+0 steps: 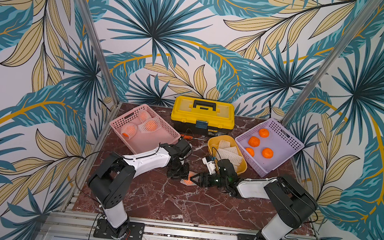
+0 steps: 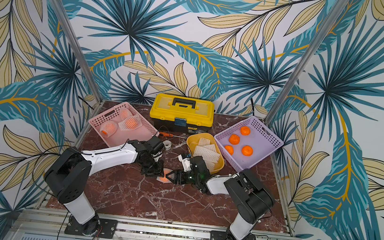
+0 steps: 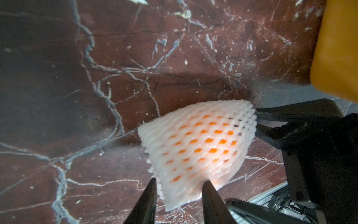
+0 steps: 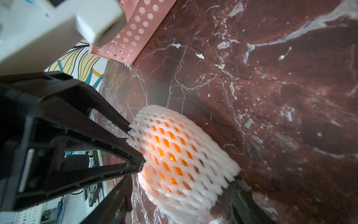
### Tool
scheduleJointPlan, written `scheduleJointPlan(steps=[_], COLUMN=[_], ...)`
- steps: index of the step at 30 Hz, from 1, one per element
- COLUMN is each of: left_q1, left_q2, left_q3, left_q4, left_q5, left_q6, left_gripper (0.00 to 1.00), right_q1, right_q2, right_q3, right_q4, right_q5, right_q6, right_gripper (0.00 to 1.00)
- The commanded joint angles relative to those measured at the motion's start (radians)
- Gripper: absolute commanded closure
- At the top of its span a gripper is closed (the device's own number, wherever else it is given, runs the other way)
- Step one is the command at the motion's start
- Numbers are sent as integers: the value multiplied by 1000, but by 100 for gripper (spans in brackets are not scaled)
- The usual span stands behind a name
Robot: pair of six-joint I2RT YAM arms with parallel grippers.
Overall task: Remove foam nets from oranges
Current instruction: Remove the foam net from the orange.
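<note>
An orange wrapped in a white foam net [image 1: 187,181] [image 2: 166,177] lies on the marble table [image 1: 157,195] between my two grippers. My left gripper [image 3: 180,183] [image 1: 182,173] comes in from the left, and its fingertips [image 3: 208,186] stand apart at the net's [image 3: 195,147] loose end. My right gripper [image 4: 179,184] [image 1: 194,178] reaches from the right, its jaws open wide around the netted orange [image 4: 174,155]. Three more netted oranges [image 1: 151,124] sit in the pink basket [image 1: 126,118]. Several bare oranges [image 1: 254,141] lie in the purple basket [image 1: 285,136]. Empty foam nets [image 1: 228,150] fill the yellow bowl [image 1: 211,143].
A yellow toolbox [image 1: 202,114] stands at the back centre with an orange-handled screwdriver [image 1: 187,137] in front of it. A roll of tape [image 2: 166,144] lies behind the left wrist. The yellow bowl is close behind the right gripper.
</note>
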Motion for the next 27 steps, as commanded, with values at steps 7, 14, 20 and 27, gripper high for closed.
scheduleJointPlan(steps=[7, 14, 20, 27], left_q1=[44, 46, 57, 62], left_q2=[-8, -15, -70, -183], left_q3=[-84, -95, -84, -46], left_q4=[-24, -24, -24, -18], left_q5=[-96, -100, -52, 19], left_q6=[23, 18, -17, -156], left_gripper=[62, 62, 55, 44], right_q1=[7, 21, 34, 94], right_q2=[65, 73, 36, -83], right_q3=[30, 44, 57, 96], right_q4=[82, 112, 48, -161], right_q5=[-46, -60, -22, 168], right_q6=[32, 52, 38, -64], right_gripper=[30, 49, 74, 92])
